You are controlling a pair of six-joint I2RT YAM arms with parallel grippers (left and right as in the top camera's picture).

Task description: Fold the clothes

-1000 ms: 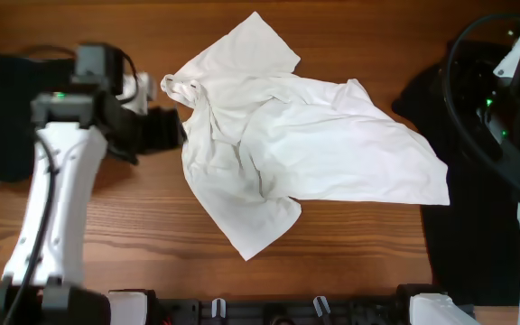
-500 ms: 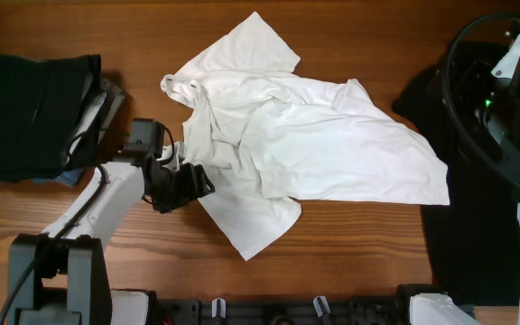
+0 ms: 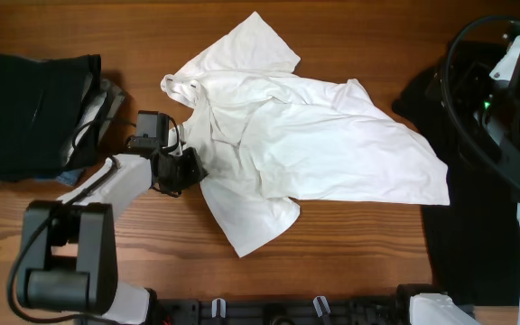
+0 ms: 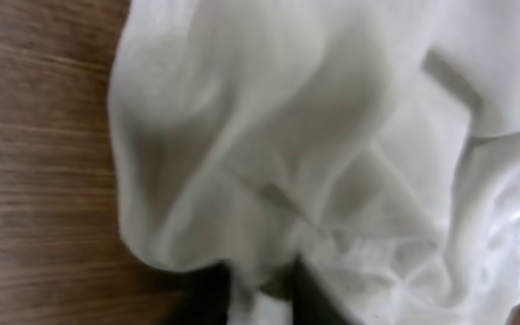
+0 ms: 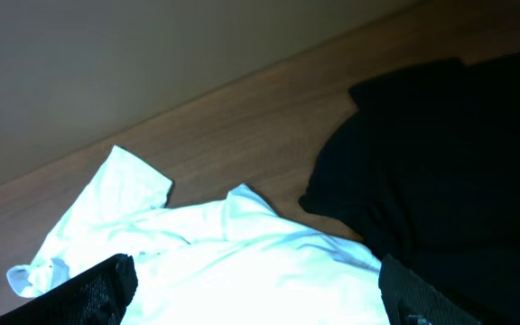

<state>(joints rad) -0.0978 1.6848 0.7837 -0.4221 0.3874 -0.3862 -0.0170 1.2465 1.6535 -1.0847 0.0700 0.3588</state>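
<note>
- shirt (image 3: 314, 144): light, limp, crumpled; likely slides on bench (image 3: 350, 262).
- left fingers (image 4: 213, 293) apparently pinch its left edge.
- right fingers (image 5: 97, 289) spread, empty.
- best hold: hem corners.

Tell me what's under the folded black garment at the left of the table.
Grey and white cloth pokes out from beneath the folded black garment along its right edge, on the brown wooden table. How many pieces lie there, and their shape, is covered.
</note>
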